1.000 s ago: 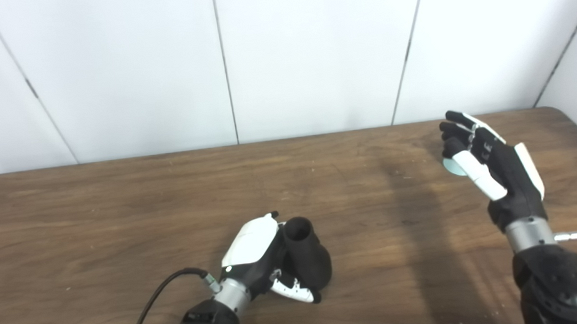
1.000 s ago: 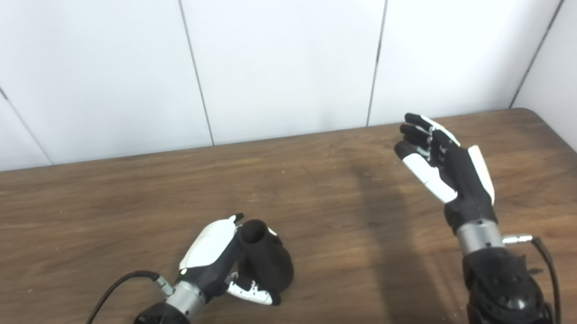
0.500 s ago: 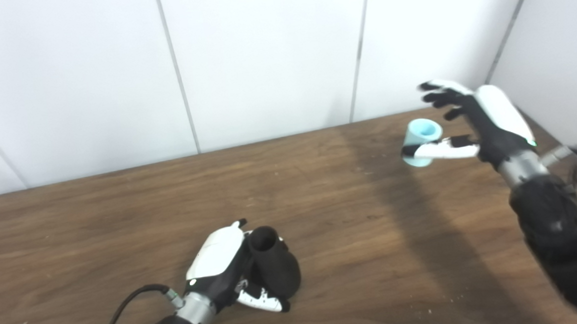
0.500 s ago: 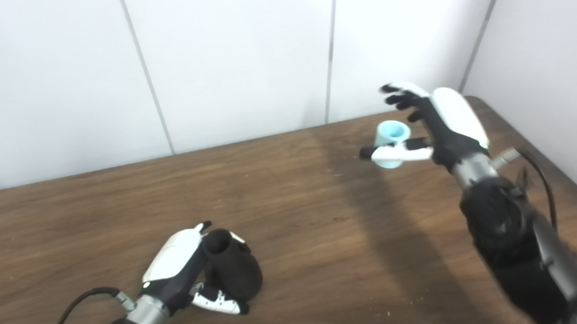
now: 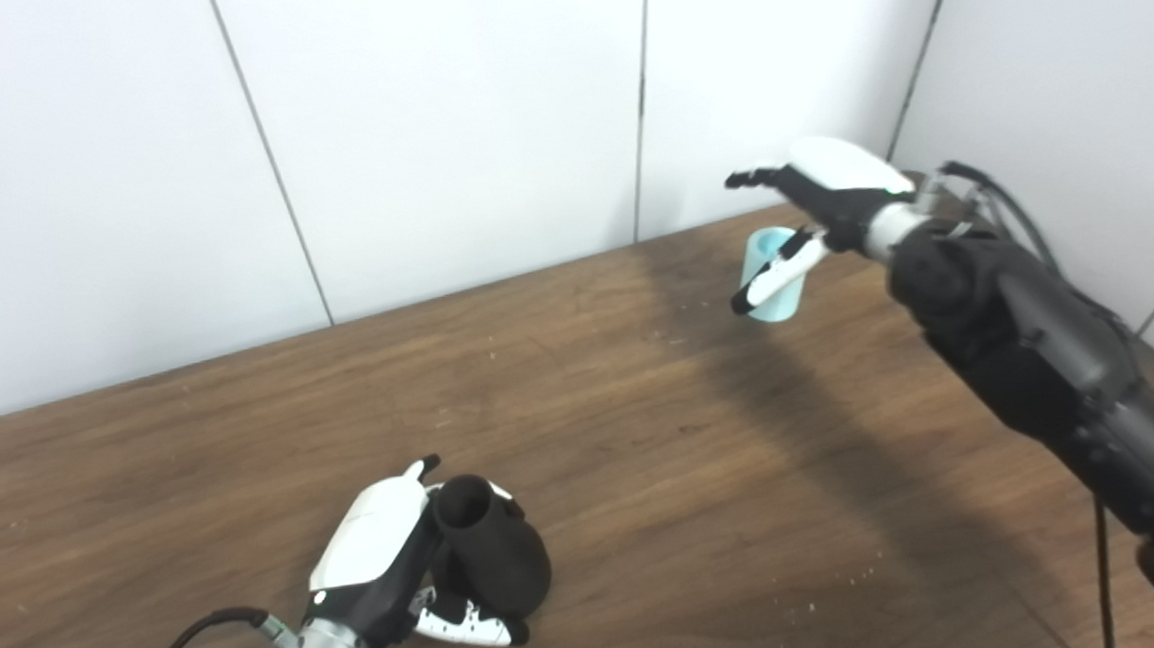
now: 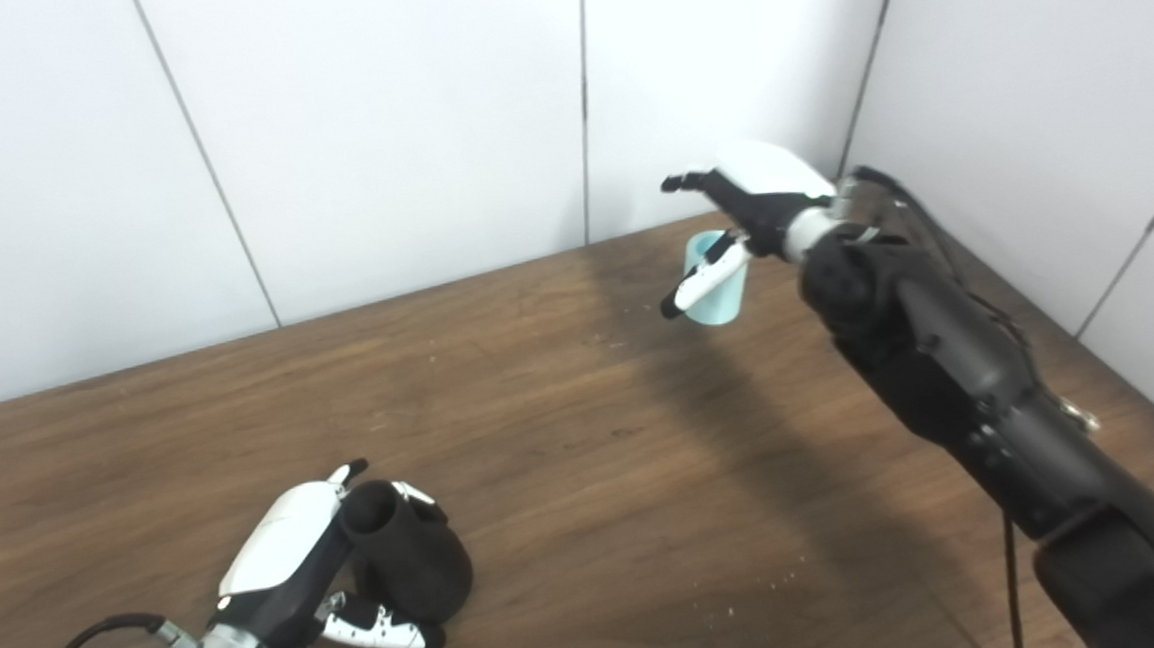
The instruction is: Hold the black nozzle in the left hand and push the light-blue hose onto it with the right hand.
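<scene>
Reaching over the far right corner of the table [image 5: 581, 384], the right hand [image 5: 820, 204] hovers around the light-blue hose [image 5: 771, 277], a short pale tube standing upright on the wood. The risk here, as I judge it, is a knock rather than a grasp: the thumb crosses the front of the tube while the fingers [image 5: 753, 177] stretch out above and past its rim, so closing from this pose could tip the light piece or skid it toward the table edge. The tube looks smooth and could also slip out of a shallow pinch. That hand is spread wide and holds nothing; whether the thumb already touches the hose wall cannot be told from either view. Near the front edge, well apart from the hose, the left hand [image 6: 297, 572] is wrapped around the black nozzle [image 6: 406, 560], whose broad base appears to rest on the table with its open mouth pointing up. A long carry separates the two parts, so a loose grip could cost alignment later.
</scene>
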Robot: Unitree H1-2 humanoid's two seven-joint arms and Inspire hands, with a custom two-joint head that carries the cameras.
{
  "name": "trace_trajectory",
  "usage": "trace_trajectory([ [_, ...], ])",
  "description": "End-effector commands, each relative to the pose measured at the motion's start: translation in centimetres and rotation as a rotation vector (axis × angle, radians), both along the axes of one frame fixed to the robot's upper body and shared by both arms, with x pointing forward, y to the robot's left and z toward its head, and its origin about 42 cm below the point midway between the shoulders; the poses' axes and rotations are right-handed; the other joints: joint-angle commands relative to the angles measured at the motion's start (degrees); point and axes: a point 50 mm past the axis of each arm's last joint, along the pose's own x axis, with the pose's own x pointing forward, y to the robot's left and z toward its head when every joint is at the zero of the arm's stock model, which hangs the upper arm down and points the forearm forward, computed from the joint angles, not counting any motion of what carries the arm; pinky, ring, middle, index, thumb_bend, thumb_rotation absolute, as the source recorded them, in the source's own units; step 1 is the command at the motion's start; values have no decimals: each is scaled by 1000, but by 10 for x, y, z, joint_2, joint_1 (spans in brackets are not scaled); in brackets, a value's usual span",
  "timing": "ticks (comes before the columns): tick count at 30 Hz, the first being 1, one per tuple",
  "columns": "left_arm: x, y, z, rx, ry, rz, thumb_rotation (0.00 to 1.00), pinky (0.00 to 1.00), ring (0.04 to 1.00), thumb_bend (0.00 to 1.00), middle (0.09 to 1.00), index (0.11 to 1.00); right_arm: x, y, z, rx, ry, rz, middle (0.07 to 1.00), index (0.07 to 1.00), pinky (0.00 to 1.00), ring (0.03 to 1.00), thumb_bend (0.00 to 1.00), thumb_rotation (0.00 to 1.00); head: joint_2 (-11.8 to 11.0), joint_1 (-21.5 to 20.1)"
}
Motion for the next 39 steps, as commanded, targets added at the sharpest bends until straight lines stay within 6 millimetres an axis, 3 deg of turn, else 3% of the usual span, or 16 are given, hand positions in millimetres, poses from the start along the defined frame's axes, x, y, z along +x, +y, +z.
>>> trace_trajectory([
  [1, -4, 11, -17, 76, 68, -2, 0, 1000, 674, 519, 520, 474, 15, 0, 43, -40, -95, -15, 908, 877, 816, 914, 913, 266, 1, 0],
  [5, -5, 12, -17, 90, 70, -8, 0, 1000, 667, 522, 498, 483, 33, 4, 43, -58, -60, -44, 902, 878, 819, 910, 914, 236, 1, -7],
  [12, -5, 12, -14, 82, 63, -18, 0, 1000, 665, 524, 472, 489, 52, 7, 38, -52, -1, -67, 886, 866, 734, 888, 916, 156, 2, -19],
  [21, -6, 12, -17, 69, 74, -19, 0, 1000, 659, 523, 481, 487, 59, 13, 29, -74, 78, -82, 810, 802, 603, 725, 884, 41, 3, -19],
  [27, -6, 10, -17, 64, 76, -17, 0, 1000, 659, 523, 481, 487, 62, 14, 20, -93, 159, -103, 754, 764, 618, 697, 884, 5, 6, -18],
  [35, -7, 8, -17, 68, 75, -19, 0, 1000, 662, 523, 492, 485, 62, 12, 8, -105, 194, -130, 793, 754, 652, 716, 898, 0, 7, -18],
  [39, -6, 8, -16, 66, 72, -20, 0, 1000, 662, 522, 493, 484, 63, 9, 4, -106, 204, -150, 777, 749, 610, 686, 892, 0, 6, -16],
])
